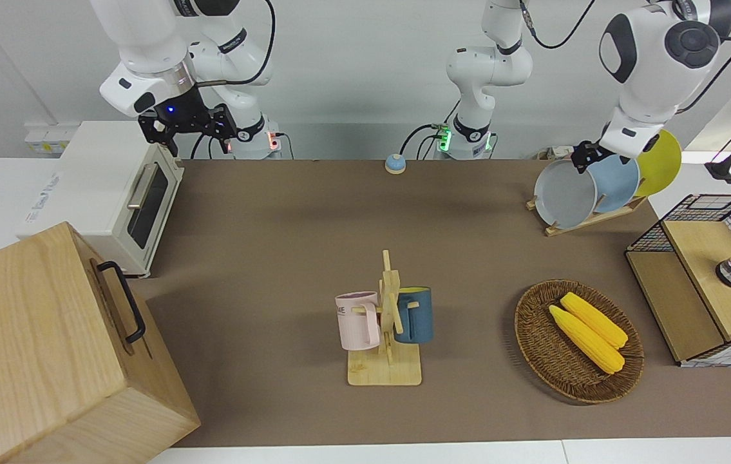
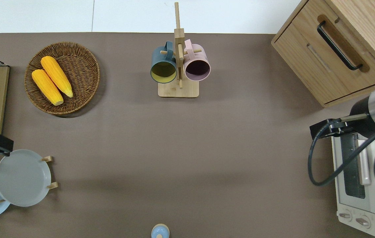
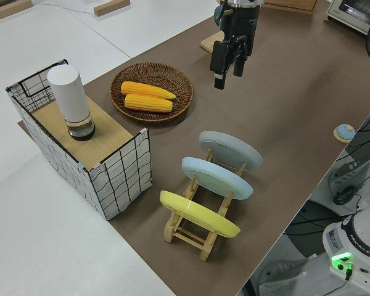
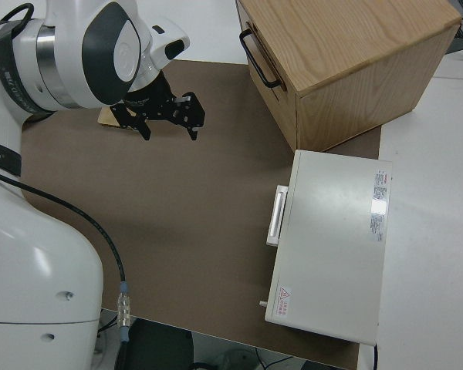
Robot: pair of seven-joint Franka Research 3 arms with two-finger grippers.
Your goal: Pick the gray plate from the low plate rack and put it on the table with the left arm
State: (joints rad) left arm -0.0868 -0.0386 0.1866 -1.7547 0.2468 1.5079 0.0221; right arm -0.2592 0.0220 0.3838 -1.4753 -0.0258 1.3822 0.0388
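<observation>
1. right gripper parked, fingers spread apart, holding nothing.
2. toaster oven at the right arm's end of the table, close to the robots.
3. small blue bell at the table edge nearest the robots, mid-table.
4. rack at the left arm's end, close to the robots; holds three plates standing tilted in its slots.
5. gray plate in the rack's end slot toward mid-table, leaning on the pegs; blue plate in the next slot, yellow plate in the last slot nearest the table's end.
6. left gripper in the air, fingers pointing down and apart, empty; in the overhead view it sits at the frame's edge just above the gray plate's rim, not touching it as far as i can tell.
7. wire crate with a wood top at the left arm's end, farther out than the rack; white cylinder stands on it.
8. basket with two corn cobs, farther from the robots than the rack.
9. mug stand mid-table, far from the robots; dark blue mug and pink mug hang on it.
10. wooden cabinet with a black handle at the right arm's end, farthest out.
</observation>
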